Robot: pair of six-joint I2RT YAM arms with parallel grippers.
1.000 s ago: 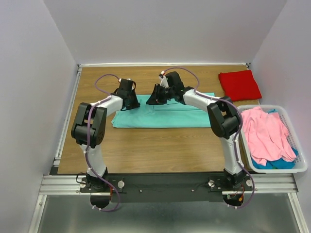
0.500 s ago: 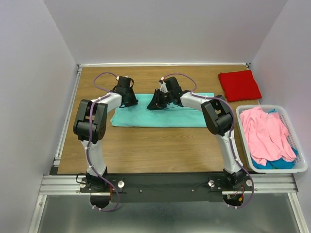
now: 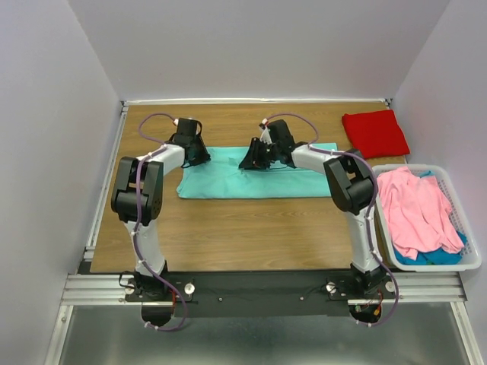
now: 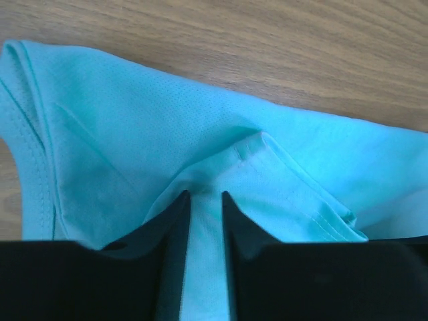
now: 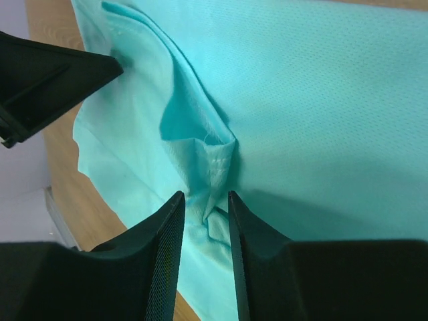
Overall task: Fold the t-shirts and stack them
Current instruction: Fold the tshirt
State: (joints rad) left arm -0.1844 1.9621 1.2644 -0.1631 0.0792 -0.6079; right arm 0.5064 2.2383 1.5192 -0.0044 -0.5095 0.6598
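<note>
An aqua-teal t-shirt [image 3: 251,181] lies as a long folded strip across the middle of the table. My left gripper [image 3: 198,157] sits at its far left corner, jaws slightly open and opening just over the cloth [image 4: 221,154]; the gripper [image 4: 205,195] shows cloth between its narrow jaws. My right gripper [image 3: 251,161] sits on the far edge near the middle, part open at a bunched ridge of the shirt [image 5: 214,160]; the gripper [image 5: 204,195] shows it too. A folded bright red t-shirt [image 3: 374,133] lies at the far right.
A white plastic basket [image 3: 472,262] stands at the right edge with a pink shirt [image 3: 415,209] over a blue-teal one [image 3: 434,255]. The wooden table [image 3: 251,236] ends at grey walls on the left, back and right.
The left gripper has shifted slightly left and back along the shirt's far corner. The right gripper has shifted a little right. The shirt's left end has drawn in slightly.
</note>
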